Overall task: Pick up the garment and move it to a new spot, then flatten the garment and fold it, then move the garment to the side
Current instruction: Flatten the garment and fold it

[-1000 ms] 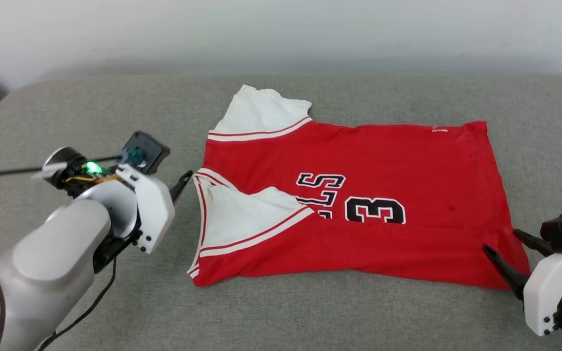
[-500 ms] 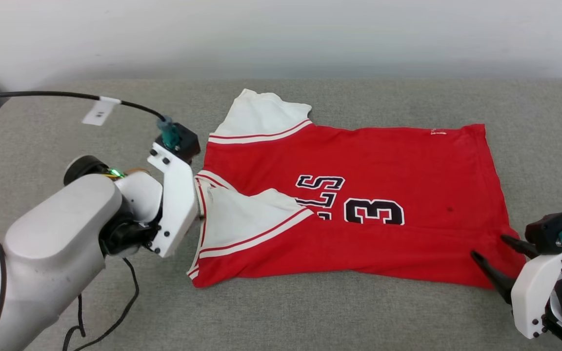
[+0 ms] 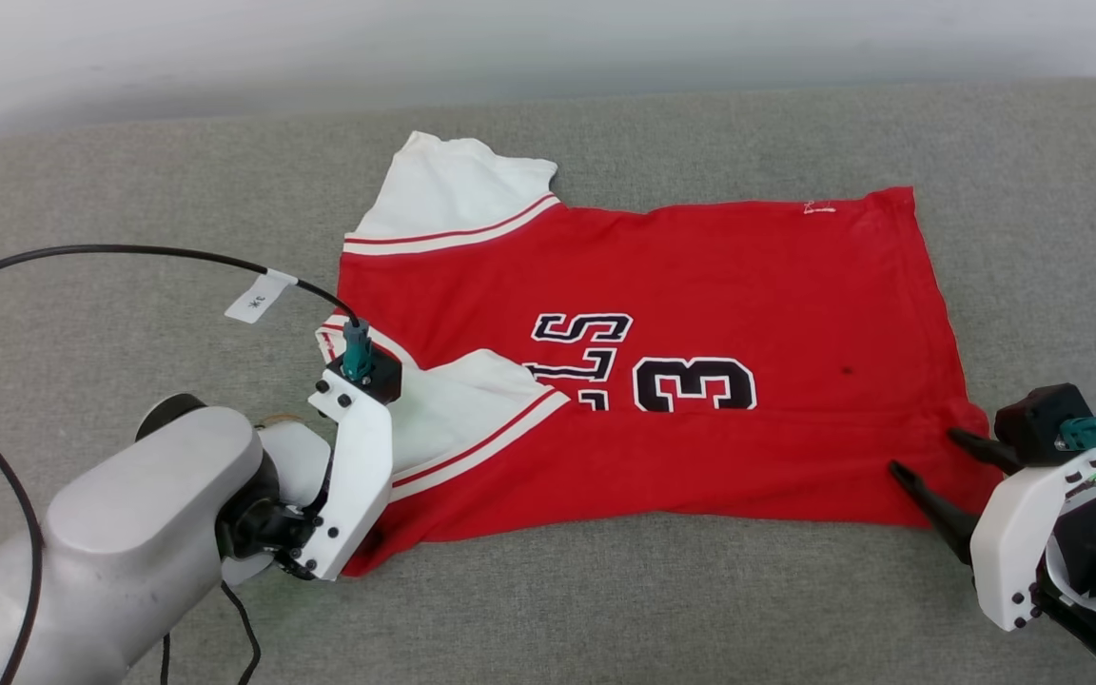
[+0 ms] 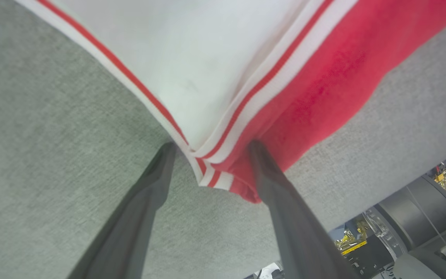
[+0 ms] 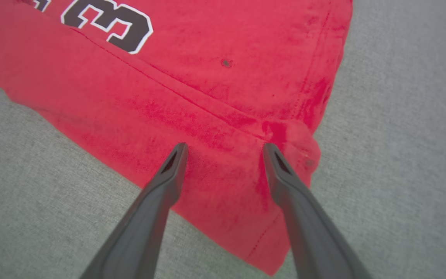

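One garment (image 3: 700, 266) lies partly folded on the grey cushion (image 3: 129, 209) in the head view, with the right end effector (image 3: 923, 450) at its near hem corner, fingers apart. In the left wrist view, the left end effector (image 4: 211, 149) stands spread, straddling the garment's striped corner without clamping it. In the right wrist view, the right end effector's separated tips sit over red cloth just inside the garment's hem corner

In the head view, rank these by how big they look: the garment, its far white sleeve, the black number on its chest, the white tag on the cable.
1. garment, by far the largest
2. far white sleeve
3. black number, somewhat smaller than the sleeve
4. white tag, plainly the smallest
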